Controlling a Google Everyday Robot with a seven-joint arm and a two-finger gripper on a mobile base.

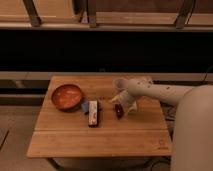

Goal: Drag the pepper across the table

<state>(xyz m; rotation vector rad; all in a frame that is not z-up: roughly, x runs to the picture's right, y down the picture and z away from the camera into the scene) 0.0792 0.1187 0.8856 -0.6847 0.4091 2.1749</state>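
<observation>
The small dark red pepper (118, 110) lies on the light wooden table (100, 135), right of centre. My gripper (120, 101) reaches in from the right on a white arm and hovers just above the table top, right over the pepper's far end. The pepper's lower part shows just below the gripper.
An orange bowl (66, 96) stands at the table's back left. A white-and-red rectangular packet (93, 113) lies just left of the pepper. A small mark (161, 144) sits near the front right corner. My white arm (165, 95) crosses the table's right side.
</observation>
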